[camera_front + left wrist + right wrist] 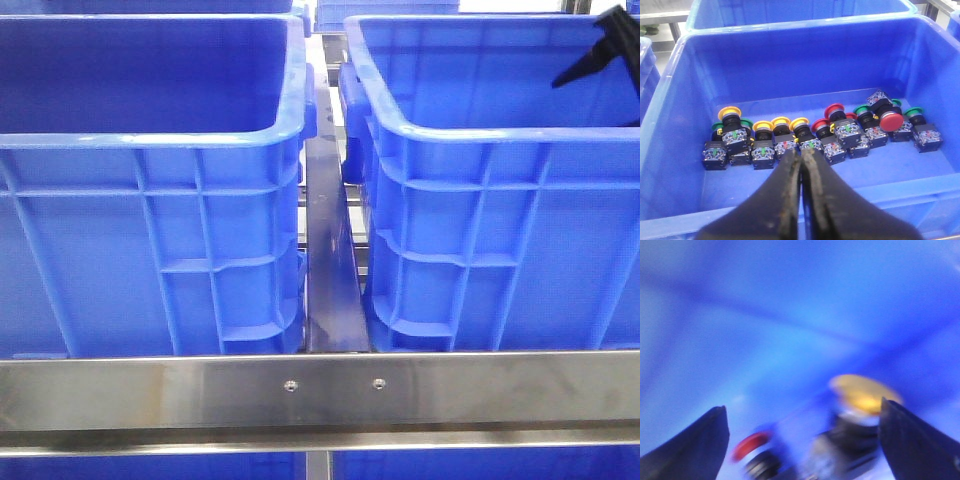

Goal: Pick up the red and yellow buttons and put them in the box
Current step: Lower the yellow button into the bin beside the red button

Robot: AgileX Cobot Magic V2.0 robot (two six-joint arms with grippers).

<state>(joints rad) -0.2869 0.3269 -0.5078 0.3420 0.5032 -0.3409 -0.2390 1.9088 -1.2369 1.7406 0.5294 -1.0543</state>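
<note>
In the left wrist view a row of push buttons lies on the floor of a blue bin (685,150): yellow-capped ones (730,113) toward one end, red-capped ones (891,121) and green-capped ones (912,111) toward the other. My left gripper (801,156) is shut and empty, above the bin's near wall. My right gripper (802,412) is open low inside a blue bin; a yellow-capped button (862,395) and a red-capped button (750,446) lie between its fingers, blurred. In the front view only a black part of the right arm (605,50) shows.
Two large blue bins stand side by side behind a steel rail (320,392): the left bin (150,140) and the right bin (480,140), with a narrow gap between them. More blue bins stand behind.
</note>
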